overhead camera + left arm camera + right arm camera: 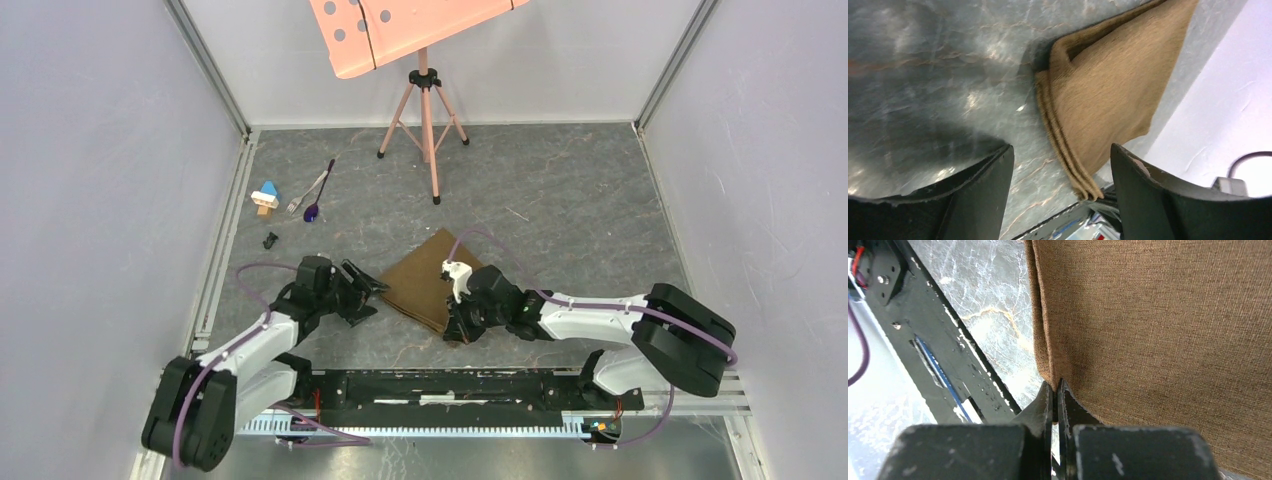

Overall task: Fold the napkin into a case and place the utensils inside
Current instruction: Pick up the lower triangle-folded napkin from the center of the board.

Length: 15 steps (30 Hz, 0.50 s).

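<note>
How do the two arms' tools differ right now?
The left tool stands open, with nothing between its fingers; the right tool is shut. The left tool faces the napkin's layered side edge; the right tool's tips meet at its near corner. Both are black, two-fingered and close to the cloth.

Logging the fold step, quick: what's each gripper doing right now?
Left gripper: open, holding nothing, just beside the folded napkin.
Right gripper: shut at the napkin's edge; whether it pinches cloth cannot be told.
</note>
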{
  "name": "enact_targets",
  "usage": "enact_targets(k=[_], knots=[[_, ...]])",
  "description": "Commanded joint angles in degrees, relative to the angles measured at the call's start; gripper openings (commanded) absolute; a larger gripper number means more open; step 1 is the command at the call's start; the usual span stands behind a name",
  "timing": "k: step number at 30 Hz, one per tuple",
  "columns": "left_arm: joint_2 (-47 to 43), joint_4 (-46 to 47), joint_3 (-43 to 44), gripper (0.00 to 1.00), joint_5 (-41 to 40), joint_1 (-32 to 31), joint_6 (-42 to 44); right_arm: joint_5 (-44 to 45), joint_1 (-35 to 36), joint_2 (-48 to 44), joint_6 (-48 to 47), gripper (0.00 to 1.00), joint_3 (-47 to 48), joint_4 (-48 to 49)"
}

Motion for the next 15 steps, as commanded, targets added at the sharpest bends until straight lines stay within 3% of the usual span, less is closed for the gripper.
enact_targets(k=[1,4,8,15], knots=[[5.9,15.2,-0.3,0.76,4.3,0.4,-6.8,-7.0,-2.4,-1.8,3.3,0.0,-2.9,9.0],[10.2,18.5,0.2,0.71,4.8,0.3,-7.5,-8.1,-4.2,-2.0,3.9,0.0,-4.3,10.2],[14.5,21.3,0.3,0.56,5.6,0.3,-8.2,-8.8,-5.5,-2.2,3.6,0.0,-4.6,10.5],[12.3,18.3,0.7,0.3,1.8,0.3,-5.5,-10.4,-6.4,-1.5,3.0,0.0,-4.4,11.1]])
